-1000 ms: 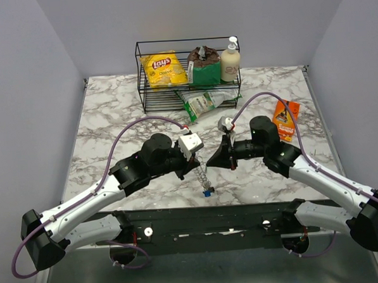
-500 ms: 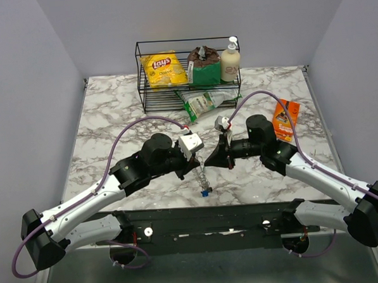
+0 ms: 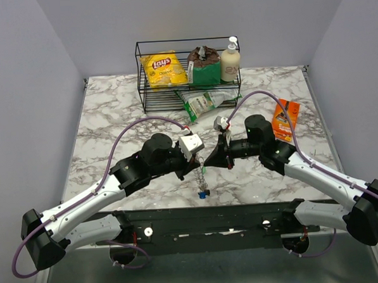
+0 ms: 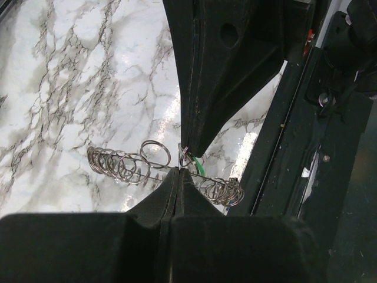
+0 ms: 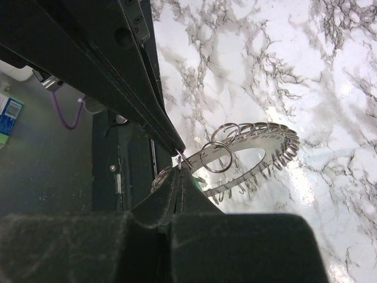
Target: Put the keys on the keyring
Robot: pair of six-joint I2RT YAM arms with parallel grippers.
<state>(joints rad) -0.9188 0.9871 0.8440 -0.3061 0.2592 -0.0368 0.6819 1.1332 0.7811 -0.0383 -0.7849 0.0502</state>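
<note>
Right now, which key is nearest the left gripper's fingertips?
The green-headed key, showing right beside the left gripper's closed tips. The blue-headed key sits at the keyring's far end, away from them.

— Where's the keyring (image 4: 118, 165)?
— Pinched by my left gripper (image 4: 179, 171) and right gripper (image 5: 178, 168), a silvery loop strung with small rings, sagging below them.
— Keys?
— The blue key (image 3: 203, 194) dangles lowest; the green key (image 4: 198, 168) sits just beside my left gripper.

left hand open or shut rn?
Shut. Left wrist view: fingertips of the left hand meet with no gap, pinching the keyring.
</note>
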